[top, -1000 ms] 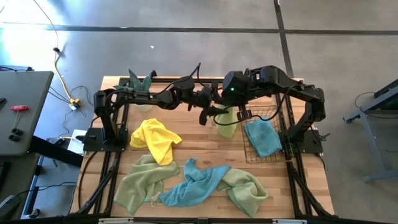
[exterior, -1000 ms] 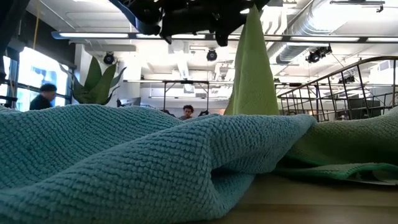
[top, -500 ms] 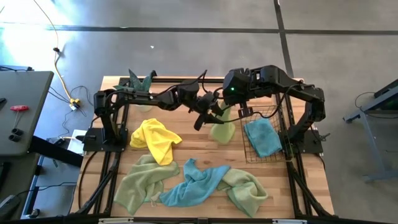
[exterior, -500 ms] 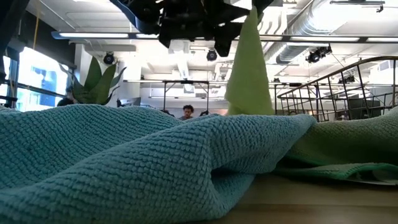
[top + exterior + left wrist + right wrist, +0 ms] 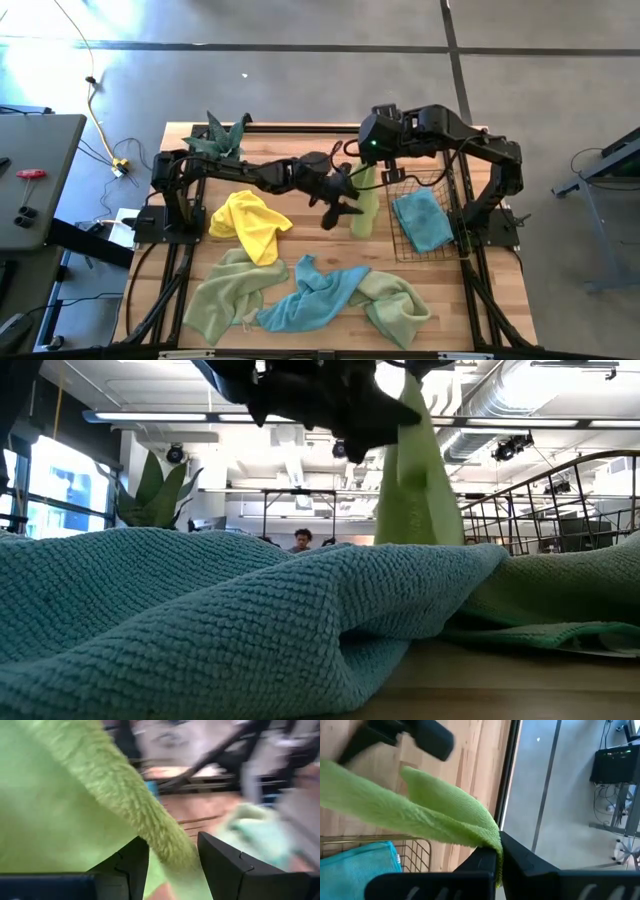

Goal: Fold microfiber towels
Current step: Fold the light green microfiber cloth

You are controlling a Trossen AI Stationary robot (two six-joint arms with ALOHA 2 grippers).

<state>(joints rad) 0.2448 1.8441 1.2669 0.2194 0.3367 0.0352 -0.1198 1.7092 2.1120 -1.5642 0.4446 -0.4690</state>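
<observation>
A lime green towel (image 5: 362,205) is hung above the worktop (image 5: 320,240) beside the wire basket (image 5: 425,222), pinched in the closed jaws of the right gripper (image 5: 497,857), while its edge is straddled by the parted jaws of the left gripper (image 5: 172,862), so that edge could be missed if it sways.

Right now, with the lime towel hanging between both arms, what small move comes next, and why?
Probably keep moving the left claw down along the towel, still open: its open fingers straddle the lime green towel's edge, while the right claw pinches the top corner, holding it hanging.
</observation>
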